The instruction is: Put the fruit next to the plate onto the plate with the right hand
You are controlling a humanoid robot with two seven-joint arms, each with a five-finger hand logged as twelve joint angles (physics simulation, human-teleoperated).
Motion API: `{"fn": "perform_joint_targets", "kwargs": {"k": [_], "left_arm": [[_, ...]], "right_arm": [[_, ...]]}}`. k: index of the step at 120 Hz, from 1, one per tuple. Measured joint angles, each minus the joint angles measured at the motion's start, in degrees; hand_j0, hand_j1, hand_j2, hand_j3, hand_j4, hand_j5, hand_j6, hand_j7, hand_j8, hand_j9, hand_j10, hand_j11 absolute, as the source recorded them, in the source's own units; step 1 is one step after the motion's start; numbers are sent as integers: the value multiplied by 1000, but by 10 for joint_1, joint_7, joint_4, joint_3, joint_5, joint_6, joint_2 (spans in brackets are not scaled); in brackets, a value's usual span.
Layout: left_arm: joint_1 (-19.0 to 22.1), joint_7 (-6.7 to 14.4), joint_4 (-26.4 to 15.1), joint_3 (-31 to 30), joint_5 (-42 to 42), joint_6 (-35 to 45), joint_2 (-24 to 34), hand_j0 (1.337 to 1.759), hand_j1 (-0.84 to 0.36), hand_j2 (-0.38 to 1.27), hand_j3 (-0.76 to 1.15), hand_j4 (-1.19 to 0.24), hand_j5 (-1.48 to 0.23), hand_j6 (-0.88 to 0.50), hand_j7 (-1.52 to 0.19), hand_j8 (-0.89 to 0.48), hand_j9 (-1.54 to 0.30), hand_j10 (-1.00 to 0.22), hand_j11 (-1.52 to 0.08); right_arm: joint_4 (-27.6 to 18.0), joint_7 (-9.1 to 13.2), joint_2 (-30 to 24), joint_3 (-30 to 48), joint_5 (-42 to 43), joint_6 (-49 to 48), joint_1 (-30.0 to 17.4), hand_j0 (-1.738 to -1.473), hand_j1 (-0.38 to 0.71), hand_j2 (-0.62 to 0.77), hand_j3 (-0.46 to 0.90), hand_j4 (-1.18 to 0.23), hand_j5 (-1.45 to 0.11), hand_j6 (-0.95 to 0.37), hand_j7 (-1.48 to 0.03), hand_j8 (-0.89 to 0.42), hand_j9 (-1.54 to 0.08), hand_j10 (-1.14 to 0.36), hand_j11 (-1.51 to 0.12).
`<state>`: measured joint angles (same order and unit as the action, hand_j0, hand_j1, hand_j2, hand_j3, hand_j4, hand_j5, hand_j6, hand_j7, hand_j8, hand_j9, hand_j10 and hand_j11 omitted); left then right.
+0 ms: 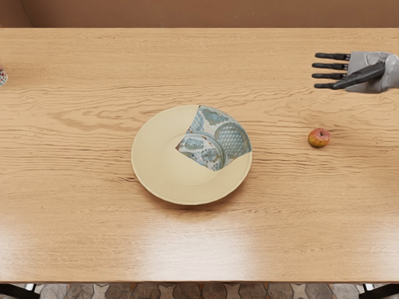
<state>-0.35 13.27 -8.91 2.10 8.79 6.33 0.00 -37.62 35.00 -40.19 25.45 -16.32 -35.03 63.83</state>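
Right of the round cream plate point(161, 163), a small red-yellow apple point(319, 137) lies on the wooden worktop point(75, 218) — farther back, the right robot hand point(360, 71), fingers spread.

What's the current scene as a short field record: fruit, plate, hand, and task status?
fruit: small red-yellow fruit, lying on the table to the right of the plate, apart from it
plate: cream plate with a blue-green patterned patch, at table centre
right hand: right hand at the picture's right edge, farther back than the fruit, fingers extended, holding nothing
left hand: not in view
status: fruit not yet grasped and not on the plate
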Motion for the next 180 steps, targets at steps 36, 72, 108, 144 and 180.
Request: {"fn": "perform_joint_targets", "kwargs": {"k": [36, 72, 108, 144, 180], "left_arm": [[5, 0, 0, 1, 0, 0, 0, 1658, 334, 3, 0, -13, -17, -14, -17, -14, -17, -13, -17], [38, 0, 0, 2, 0, 0, 0, 1658, 334, 3, 0, -13, -17, -14, -17, -14, -17, -13, -17], [47, 0, 0, 11, 0, 0, 0, 1658, 334, 3, 0, -13, -17, -14, -17, -14, -17, -13, -17], [42, 0, -3, 14, -1, 0, 0, 1658, 334, 3, 0, -13, -17, -13, -17, -13, -17, -13, -17], [27, 0, -10, 14, -1, 0, 0, 1658, 334, 3, 0, -13, -17, -13, -17, -13, -17, -13, -17]], "right_arm": [[-10, 0, -26, -6, 68, 0, 2, -1658, -349, 0, 0, 0, 0, 4, 0, 3, 0, 2, 0], [-247, 0, -22, -232, 323, 141, 113, -1658, -349, 0, 0, -1, 0, 0, 0, 0, 0, 0, 0], [-369, 0, 5, -529, 352, 300, 319, -1658, -349, 0, 0, -2, 0, -3, 0, -2, 0, -1, 0], [-417, 0, 22, -565, 467, 484, 260, -1658, -349, 1, 0, -2, 0, -3, 0, -2, 0, -2, 0], [-388, 0, 65, -550, 527, 613, 187, -1658, -340, -1, 0, -10, -11, -11, -11, -11, -11, -10, -11]]}}
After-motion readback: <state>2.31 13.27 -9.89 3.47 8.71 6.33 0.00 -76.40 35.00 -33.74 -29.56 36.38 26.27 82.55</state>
